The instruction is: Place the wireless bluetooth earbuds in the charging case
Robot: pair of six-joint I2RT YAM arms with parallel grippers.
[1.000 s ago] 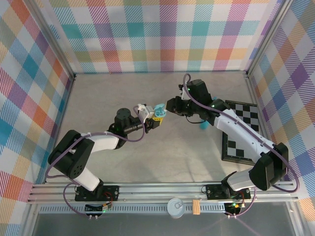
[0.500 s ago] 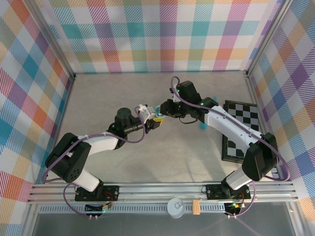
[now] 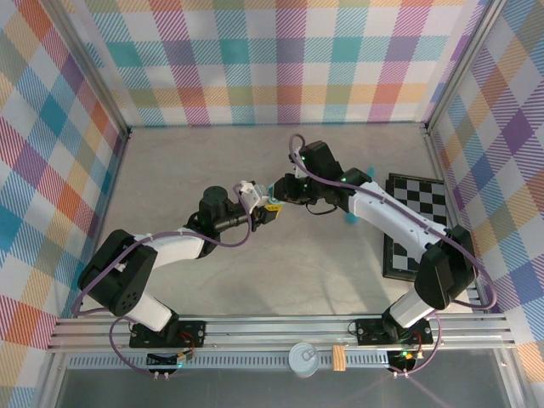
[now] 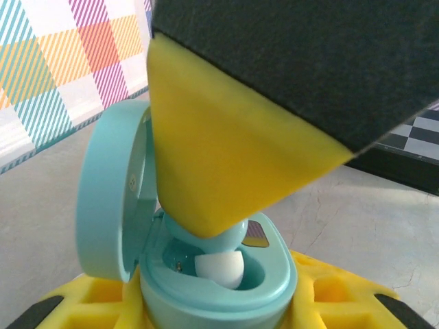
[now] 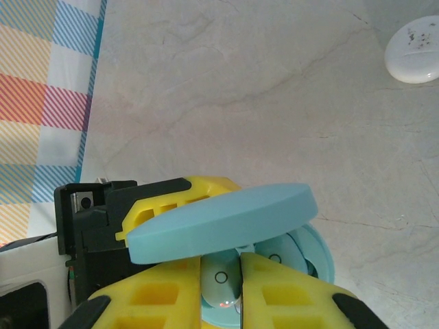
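Observation:
My left gripper [image 3: 263,209] is shut on the base of a teal charging case [image 4: 226,291], held off the table with its lid [image 4: 110,199] swung open. My right gripper [image 5: 221,259] is part open over a teal earbud [image 5: 221,284] with a white tip [image 4: 221,269]. The tip sits down in one well of the case, and the right finger [image 4: 219,157] presses on it from above. A second teal bud [image 5: 278,258] seems seated in the other well. In the top view both grippers meet mid-table at the case [image 3: 275,187].
A black-and-white checkered board [image 3: 416,225] lies at the right. Small teal pieces [image 3: 350,218] rest on the table near the right arm. A white rounded object [image 5: 413,40] lies on the bare grey table further off. Plaid walls enclose three sides.
The right gripper has moved left, closing the gap to the case in the left gripper. The left arm has barely moved.

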